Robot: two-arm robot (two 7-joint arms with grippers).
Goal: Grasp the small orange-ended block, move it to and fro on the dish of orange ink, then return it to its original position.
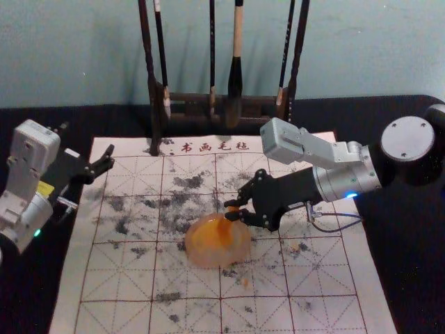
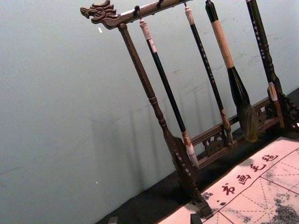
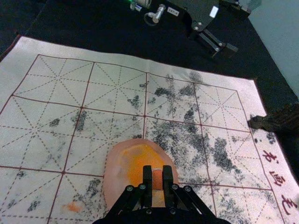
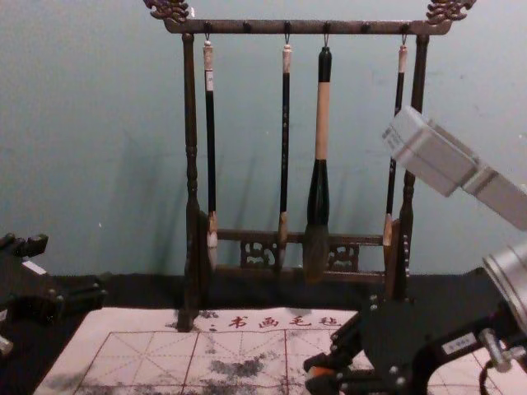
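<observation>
My right gripper (image 1: 230,210) is at the far right edge of the ink dish, shut on the small block (image 1: 234,208). In the right wrist view, the right gripper (image 3: 157,180) has the orange block (image 3: 157,179) between its fingertips, over the dish (image 3: 114,179). The pale translucent dish (image 1: 241,245) lies on the mat with wet orange ink inside. Whether the block's lower end touches the ink I cannot tell. Orange also shows on the block (image 4: 320,373) in the chest view. Parked at the mat's far left corner, my left gripper (image 1: 87,139) is open; the left gripper's tips (image 2: 153,219) stand apart.
A dark wooden rack (image 4: 191,164) with hanging brushes stands behind the mat's far edge, close beyond the right gripper. The gridded mat (image 1: 188,316) has black smudges and a few orange spots, with black cloth (image 1: 410,264) around it.
</observation>
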